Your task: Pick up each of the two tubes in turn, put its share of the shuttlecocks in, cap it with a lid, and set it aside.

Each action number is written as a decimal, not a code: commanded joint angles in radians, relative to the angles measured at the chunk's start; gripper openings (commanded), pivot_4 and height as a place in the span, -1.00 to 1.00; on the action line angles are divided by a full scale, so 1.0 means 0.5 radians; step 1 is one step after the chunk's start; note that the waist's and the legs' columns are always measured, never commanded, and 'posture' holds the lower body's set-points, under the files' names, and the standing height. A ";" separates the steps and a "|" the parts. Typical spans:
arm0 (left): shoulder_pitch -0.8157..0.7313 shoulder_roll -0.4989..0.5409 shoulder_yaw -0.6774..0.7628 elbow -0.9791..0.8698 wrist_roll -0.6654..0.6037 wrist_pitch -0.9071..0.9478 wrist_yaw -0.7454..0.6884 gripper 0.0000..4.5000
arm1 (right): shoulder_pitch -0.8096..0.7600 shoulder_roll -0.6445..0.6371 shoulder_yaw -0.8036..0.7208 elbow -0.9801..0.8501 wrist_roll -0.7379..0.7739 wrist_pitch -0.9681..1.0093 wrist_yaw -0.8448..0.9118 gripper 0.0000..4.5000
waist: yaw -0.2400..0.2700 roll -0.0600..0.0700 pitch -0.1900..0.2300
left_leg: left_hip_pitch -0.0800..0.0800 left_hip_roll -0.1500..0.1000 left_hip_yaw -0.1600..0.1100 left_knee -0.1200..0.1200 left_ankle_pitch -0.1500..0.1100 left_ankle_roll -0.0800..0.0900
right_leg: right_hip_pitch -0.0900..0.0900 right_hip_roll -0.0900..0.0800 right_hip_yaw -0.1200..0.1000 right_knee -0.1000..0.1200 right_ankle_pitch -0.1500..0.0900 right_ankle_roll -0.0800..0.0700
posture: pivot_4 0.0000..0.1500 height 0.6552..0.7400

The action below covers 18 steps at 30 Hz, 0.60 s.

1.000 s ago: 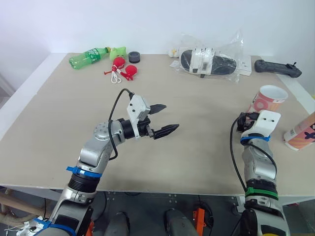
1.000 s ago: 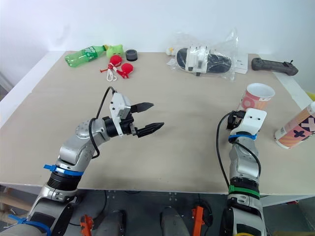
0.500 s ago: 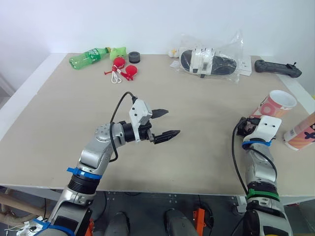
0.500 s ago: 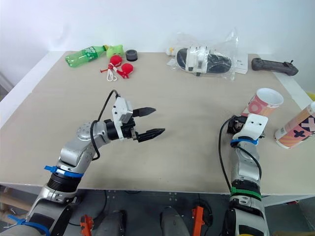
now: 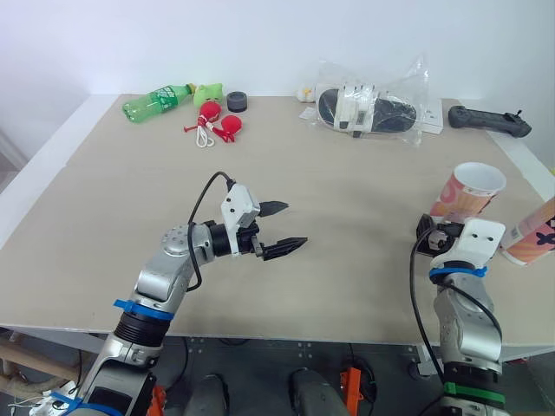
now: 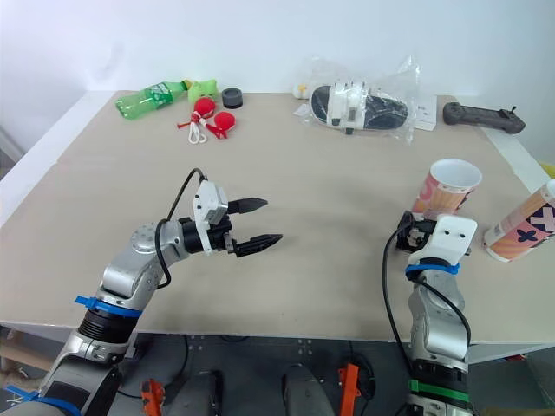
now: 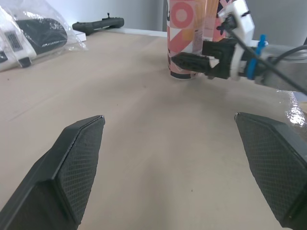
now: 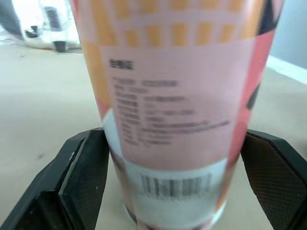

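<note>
Holds the right gripper (image 8: pixel 175 143) open low around the open tube (image 5: pixel 468 186), one finger to each side of its wall near the base. Stands upright on the worktop (image 5: pixel 113 199) close to the right edge, mouth open at the top, pink and orange with a barcode low on the label. Leaves a second tube (image 5: pixel 535 232), pink with dark crosses, slanted at the very right edge, just beside the first and apart from it.

Holds the left gripper (image 5: pixel 295 224) spread wide above the bare middle of the worktop, fingers pointing toward the right arm, nothing between them and well apart from both tubes.

Further out, along the far edge: a green bottle (image 5: pixel 156 100) on its side at the left, red toys (image 5: pixel 218 121) with white cord next to it, a small black ring (image 5: pixel 237 101), a clear bag (image 5: pixel 373 106) with a dark item inside, and a black controller (image 5: pixel 488 121) at the far right.
</note>
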 commanded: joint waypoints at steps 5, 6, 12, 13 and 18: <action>0.004 0.017 0.027 -0.008 0.001 -0.064 -0.011 1.00 | 0.121 0.006 -0.011 -0.223 0.017 0.070 0.021 0.98 | 0.001 0.000 0.000 | 0.000 0.000 0.000 0.000 0.000 0.000 | 0.000 0.000 0.000 0.000 0.000 0.000 | 1.00 1.00; 0.005 0.018 0.027 -0.009 0.001 -0.064 -0.010 1.00 | 0.130 0.003 -0.008 -0.226 0.010 0.071 0.022 0.98 | 0.001 0.000 0.000 | 0.000 0.000 0.000 0.000 0.000 0.000 | 0.000 0.000 0.000 0.000 0.000 0.000 | 1.00 1.00; 0.011 0.031 0.036 -0.016 -0.004 -0.059 -0.008 1.00 | 0.185 0.003 -0.012 -0.318 0.034 0.096 0.043 0.98 | 0.001 0.000 0.000 | 0.000 0.000 0.000 0.000 0.000 0.000 | 0.000 0.000 0.000 0.000 0.000 0.000 | 1.00 1.00; 0.020 0.043 0.047 -0.022 -0.007 -0.054 -0.006 1.00 | 0.221 0.005 -0.017 -0.368 0.057 0.109 0.067 0.98 | 0.002 0.000 0.000 | 0.000 0.000 0.000 0.000 0.000 0.000 | 0.000 0.000 0.000 0.000 0.000 0.000 | 1.00 1.00; 0.152 0.165 0.111 -0.062 0.013 -0.064 0.012 1.00 | 0.507 -0.078 -0.063 -0.696 0.353 0.289 0.380 0.98 | 0.002 0.001 0.000 | 0.000 0.001 0.000 -0.002 0.000 0.000 | -0.001 0.000 0.000 0.000 -0.004 -0.002 | 1.00 1.00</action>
